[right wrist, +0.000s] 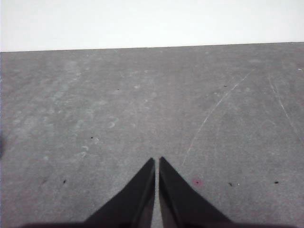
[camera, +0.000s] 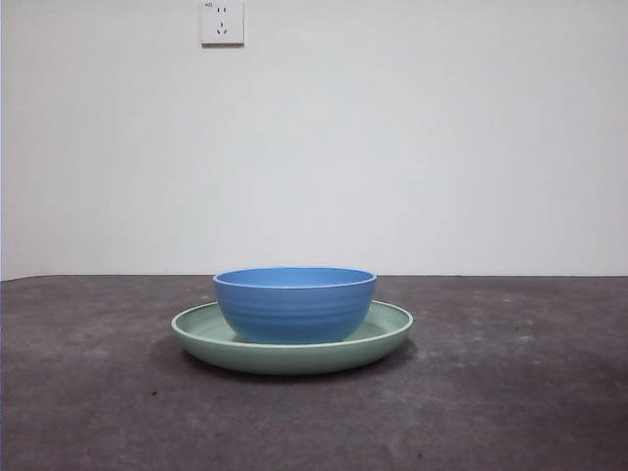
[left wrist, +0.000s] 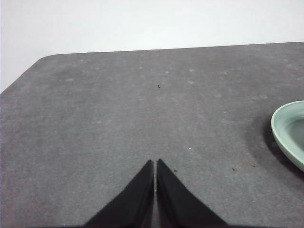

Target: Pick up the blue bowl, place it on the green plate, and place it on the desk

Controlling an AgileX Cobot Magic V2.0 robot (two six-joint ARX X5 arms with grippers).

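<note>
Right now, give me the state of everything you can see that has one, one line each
blue bowl: upright, sitting inside the green plate, empty as far as the front view shows, not held.
green plate: flat on the desk, carrying the bowl.
left claw: shut, empty, over bare desk beside the plate's rim.
right claw: shut, empty, over bare desk, away from both dishes.

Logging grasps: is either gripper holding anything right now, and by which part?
Nothing is held. The left gripper and right gripper are shut on nothing; the blue bowl sits untouched in the green plate.
</note>
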